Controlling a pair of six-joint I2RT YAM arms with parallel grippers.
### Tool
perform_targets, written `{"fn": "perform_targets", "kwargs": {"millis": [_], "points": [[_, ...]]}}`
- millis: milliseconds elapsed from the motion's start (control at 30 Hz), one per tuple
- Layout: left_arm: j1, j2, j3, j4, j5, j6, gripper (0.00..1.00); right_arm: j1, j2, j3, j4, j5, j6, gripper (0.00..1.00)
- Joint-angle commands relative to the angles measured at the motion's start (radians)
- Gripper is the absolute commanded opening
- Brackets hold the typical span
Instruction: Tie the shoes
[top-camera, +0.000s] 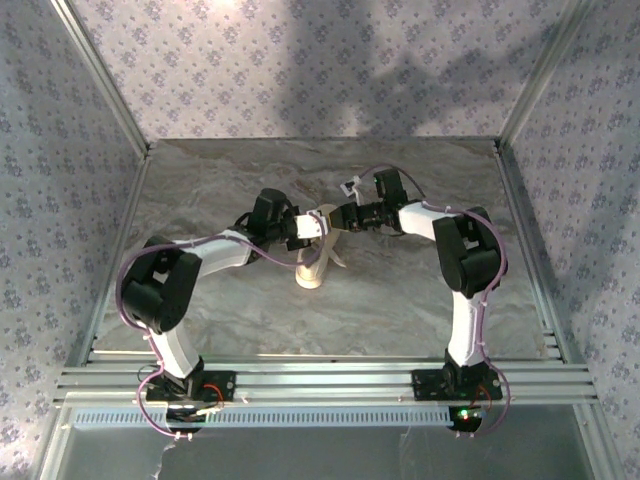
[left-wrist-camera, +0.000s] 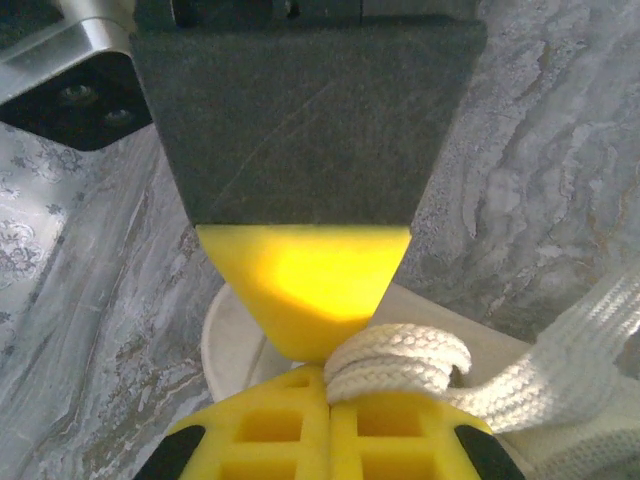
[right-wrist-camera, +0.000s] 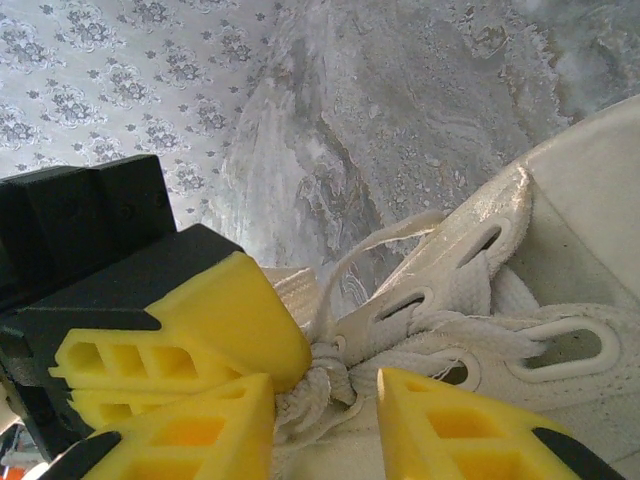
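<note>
I'm pinching the lace (left-wrist-camera: 400, 362) at lower centre in the fully closed left gripper (left-wrist-camera: 327, 385) to anchor it; the right gripper (right-wrist-camera: 328, 388) is standing part-open astride that lace on the sneaker (right-wrist-camera: 560, 300), gripping nothing.

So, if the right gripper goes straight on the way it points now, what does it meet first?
The right gripper would probably meet the bunched lace between its fingers first, with the sneaker just behind; depth is unclear.
</note>
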Motion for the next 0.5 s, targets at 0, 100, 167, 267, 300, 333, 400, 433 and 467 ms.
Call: {"fn": "perform_targets", "kwargs": {"millis": [0,100,167,267,300,333,400,433,467], "points": [[-0.008,0.018,0.035,0.047,0.025,-0.017,0.00,-0.008,0.017,0.019,0.012,-0.028,0.022,0.35],[-0.013,0.022,0.033,0.050,0.021,-0.017,0.00,-0.008,0.022,0.019,0.022,-0.033,0.033,0.38],[-0.014,0.024,0.034,0.053,0.018,-0.021,0.00,-0.006,0.023,0.017,0.023,-0.032,0.038,0.40],[-0.017,0.028,0.036,0.060,0.014,-0.023,0.04,-0.002,0.025,0.010,0.034,-0.030,0.048,0.41],[-0.017,0.030,0.037,0.061,0.011,-0.023,0.05,-0.001,0.025,0.007,0.039,-0.030,0.053,0.41],[-0.018,0.032,0.039,0.061,0.008,-0.023,0.05,-0.002,0.024,0.004,0.044,-0.030,0.057,0.42],[-0.019,0.031,0.038,0.062,0.004,-0.022,0.07,-0.001,0.017,-0.001,0.052,-0.027,0.064,0.43],[-0.020,0.032,0.038,0.063,0.000,-0.023,0.09,0.000,0.014,-0.004,0.054,-0.027,0.067,0.44],[-0.020,0.032,0.038,0.063,-0.003,-0.020,0.12,0.002,0.009,-0.005,0.054,-0.025,0.070,0.44]]}}
